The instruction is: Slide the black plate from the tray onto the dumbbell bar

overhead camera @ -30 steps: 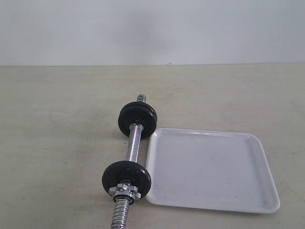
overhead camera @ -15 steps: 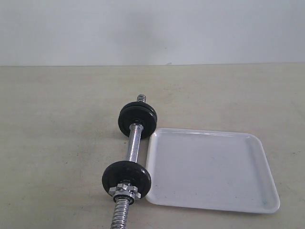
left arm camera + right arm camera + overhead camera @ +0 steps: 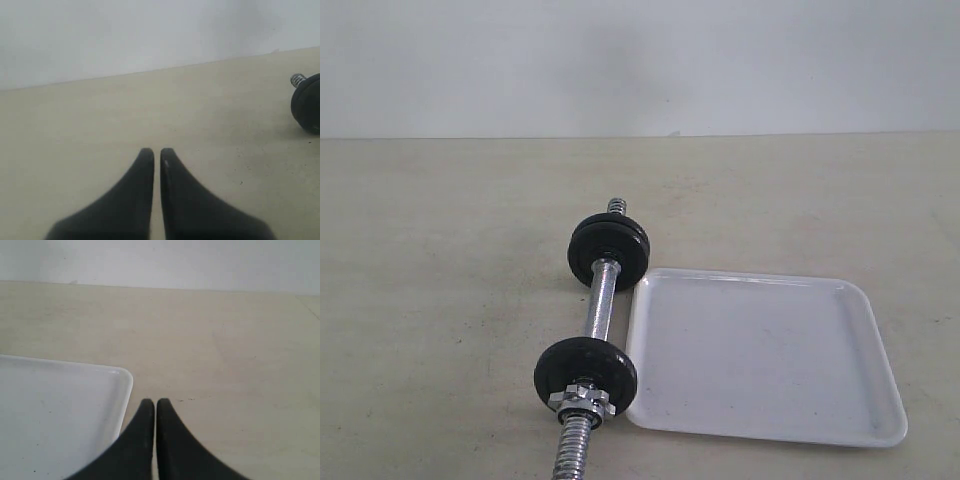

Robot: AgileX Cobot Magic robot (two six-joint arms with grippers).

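Both grippers are closed on nothing: the left gripper (image 3: 154, 152) hangs over the table (image 3: 440, 300) left of the dumbbell bar (image 3: 601, 300), and the right gripper (image 3: 152, 402) is just right of the tray (image 3: 770, 350). The black plate (image 3: 585, 368) sits on the bar's near end, beside the tray's near-left corner. A far disc (image 3: 608, 250) looks alike.
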